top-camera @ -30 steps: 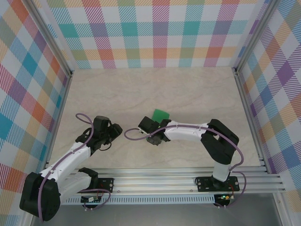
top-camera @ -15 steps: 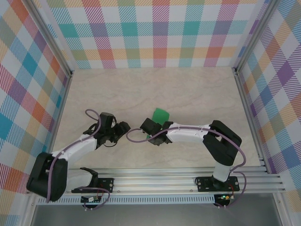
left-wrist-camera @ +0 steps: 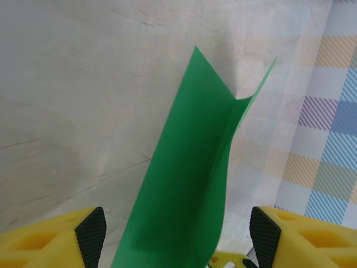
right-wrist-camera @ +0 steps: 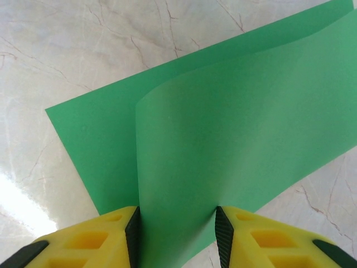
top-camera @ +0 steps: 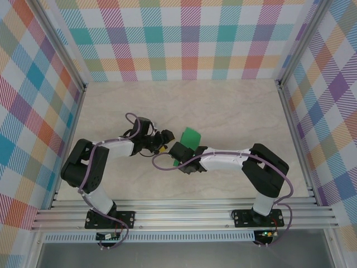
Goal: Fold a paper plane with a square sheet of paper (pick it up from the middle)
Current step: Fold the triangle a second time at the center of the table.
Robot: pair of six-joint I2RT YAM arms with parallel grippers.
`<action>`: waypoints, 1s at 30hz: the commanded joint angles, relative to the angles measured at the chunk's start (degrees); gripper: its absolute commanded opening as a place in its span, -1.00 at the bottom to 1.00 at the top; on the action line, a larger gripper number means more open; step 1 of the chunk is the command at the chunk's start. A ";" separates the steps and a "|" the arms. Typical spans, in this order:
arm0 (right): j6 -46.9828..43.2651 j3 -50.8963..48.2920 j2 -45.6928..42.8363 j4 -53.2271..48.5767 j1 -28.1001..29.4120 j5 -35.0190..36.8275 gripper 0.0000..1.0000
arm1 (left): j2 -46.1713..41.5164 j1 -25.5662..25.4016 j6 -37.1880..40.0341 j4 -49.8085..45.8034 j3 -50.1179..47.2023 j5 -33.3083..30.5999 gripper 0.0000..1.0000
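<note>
Tabletop (top-camera: 234, 106) of pale marbled stone pattern carries the square sheet of paper (top-camera: 191, 135) near its middle, bright green and bent up off the surface. The right gripper (top-camera: 182, 154) reaches in from the right side. In the right wrist view its jaws are closed partway on a raised, curved fold of the sheet (right-wrist-camera: 223, 111), the fold pressed between both black pads (right-wrist-camera: 134, 231) while a lower layer lies flat. The left gripper (top-camera: 163, 139) comes from the left edge side. Its jaws stand wide apart, and the upright paper (left-wrist-camera: 189, 178) rises between its fingers (left-wrist-camera: 92, 234), touching neither.
</note>
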 commanded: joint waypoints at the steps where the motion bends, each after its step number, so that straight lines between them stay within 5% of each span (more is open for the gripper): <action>1: 1.27 -0.88 -2.07 1.21 0.27 -0.07 -0.17 | 2.76 -2.31 0.82 2.44 2.81 4.51 0.40; 8: 1.84 -1.78 -2.59 1.89 0.28 -0.25 -0.17 | 7.31 -4.00 2.79 2.00 5.70 7.91 0.24; 19: 2.54 -2.71 -3.93 2.13 0.26 -0.94 -0.14 | 8.75 -5.23 4.85 0.07 7.54 9.46 -0.40; 30: 8.21 -8.00 -16.63 2.20 -0.16 -5.48 0.08 | 6.59 -5.26 7.82 -2.70 8.72 9.62 -0.75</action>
